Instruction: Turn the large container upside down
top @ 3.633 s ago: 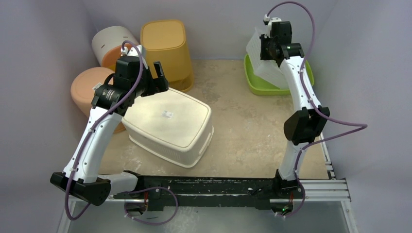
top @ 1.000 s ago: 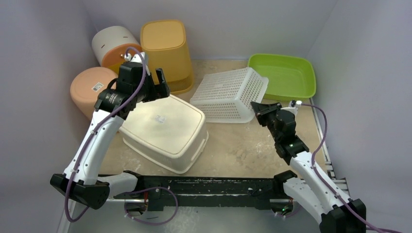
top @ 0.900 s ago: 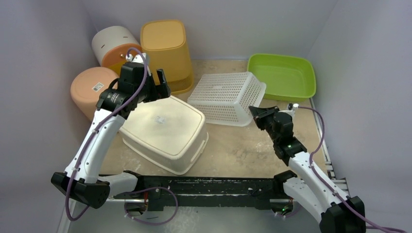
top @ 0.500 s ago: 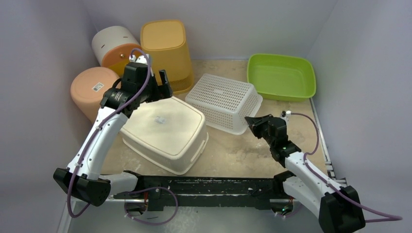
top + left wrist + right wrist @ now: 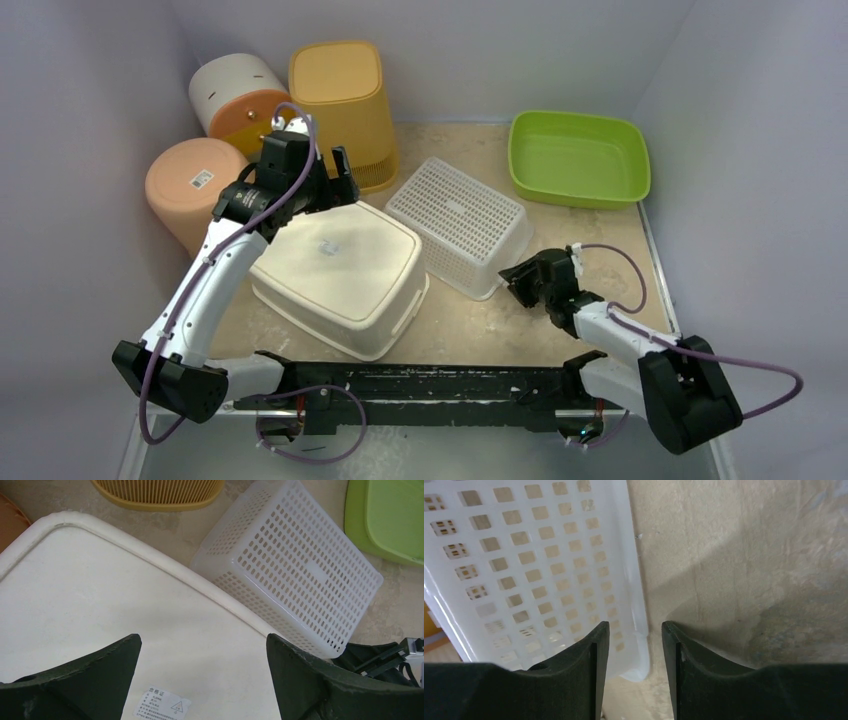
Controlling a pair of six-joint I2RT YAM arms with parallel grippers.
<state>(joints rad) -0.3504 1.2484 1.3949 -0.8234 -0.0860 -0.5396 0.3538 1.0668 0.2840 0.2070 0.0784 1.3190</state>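
Note:
The large container (image 5: 335,272) is a cream tub lying base up on the table at centre left, with a small sticker on its smooth base. It takes up the left and lower part of the left wrist view (image 5: 100,605). My left gripper (image 5: 325,185) hovers over the tub's far corner, open and empty, with its jaws wide apart in the left wrist view (image 5: 202,640). My right gripper (image 5: 512,275) is low on the table at the near corner of the white perforated basket (image 5: 462,222). In the right wrist view my right gripper (image 5: 634,625) is open, and the basket's rim corner (image 5: 636,605) lies loose between the fingers.
The white basket lies upside down, close beside the tub's right side. A tall yellow-orange bin (image 5: 343,105) stands behind the tub. Two round orange and white bins (image 5: 195,175) lie at the far left. A green tray (image 5: 578,158) sits at the far right.
The right arm has carried the white basket from the green tray down onto the table beside the tub, then dropped low and let go. The left gripper has barely moved.

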